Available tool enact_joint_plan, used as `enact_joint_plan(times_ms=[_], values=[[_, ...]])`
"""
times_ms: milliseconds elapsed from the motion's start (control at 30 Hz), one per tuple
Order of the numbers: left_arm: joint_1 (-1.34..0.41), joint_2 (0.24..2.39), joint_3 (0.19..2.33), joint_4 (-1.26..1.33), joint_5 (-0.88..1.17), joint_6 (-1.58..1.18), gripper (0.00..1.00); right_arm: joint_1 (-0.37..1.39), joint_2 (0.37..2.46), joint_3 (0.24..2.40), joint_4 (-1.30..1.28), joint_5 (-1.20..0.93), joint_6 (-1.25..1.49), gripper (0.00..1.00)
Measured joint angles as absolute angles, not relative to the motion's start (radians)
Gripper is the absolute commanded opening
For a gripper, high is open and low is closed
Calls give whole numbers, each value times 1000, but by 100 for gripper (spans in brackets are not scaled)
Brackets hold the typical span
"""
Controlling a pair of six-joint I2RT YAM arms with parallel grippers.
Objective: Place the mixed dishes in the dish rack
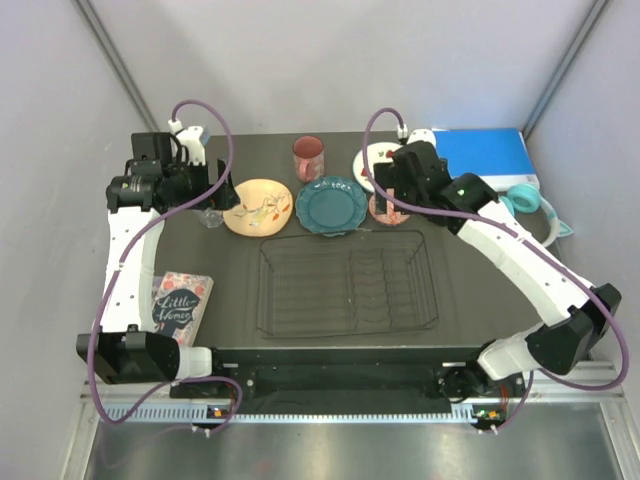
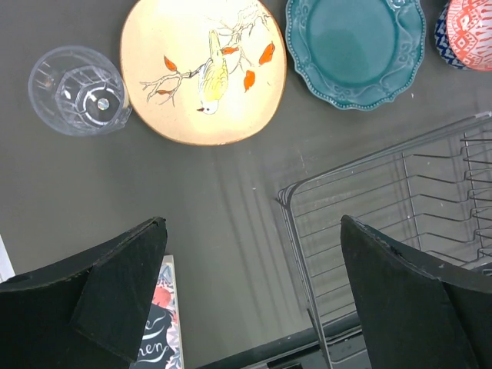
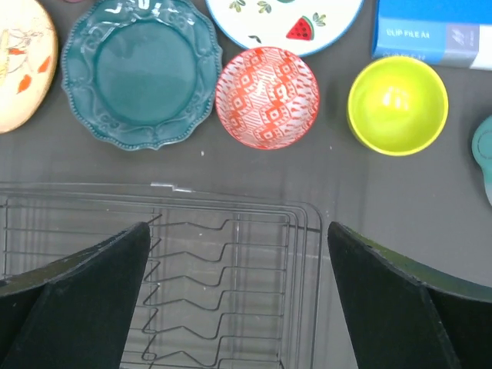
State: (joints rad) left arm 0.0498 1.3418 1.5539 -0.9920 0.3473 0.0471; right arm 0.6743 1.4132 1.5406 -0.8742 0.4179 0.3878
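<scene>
Left claw (image 2: pixel 252 223) and right claw (image 3: pixel 237 227) stood apart, empty.
Small clear ribbed glass (image 2: pixel 77 91) looked light, slippery, fragile: pinch across rim.

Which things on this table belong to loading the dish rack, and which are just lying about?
For the job: dish rack, cream floral plate, teal scalloped plate, white plate with red marks, pink patterned bowl, lime-green bowl, pink-red mug, clear glass.

Lying about: blue binder, teal headphones, book.
</scene>
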Motion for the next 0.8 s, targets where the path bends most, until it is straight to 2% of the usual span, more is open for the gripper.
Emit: enact_joint_plan(times_ms=[233,400,800], values=[[50,1342,1553,-981,352,43,99,490,1524,1594,-867,344,408,84],[50,1335,1539,-971,355,40,99,327,1584,1574,-817,208,462,80],[50,1298,1500,-950,355,41,99,332,1755,1571,-706,102,543,75]])
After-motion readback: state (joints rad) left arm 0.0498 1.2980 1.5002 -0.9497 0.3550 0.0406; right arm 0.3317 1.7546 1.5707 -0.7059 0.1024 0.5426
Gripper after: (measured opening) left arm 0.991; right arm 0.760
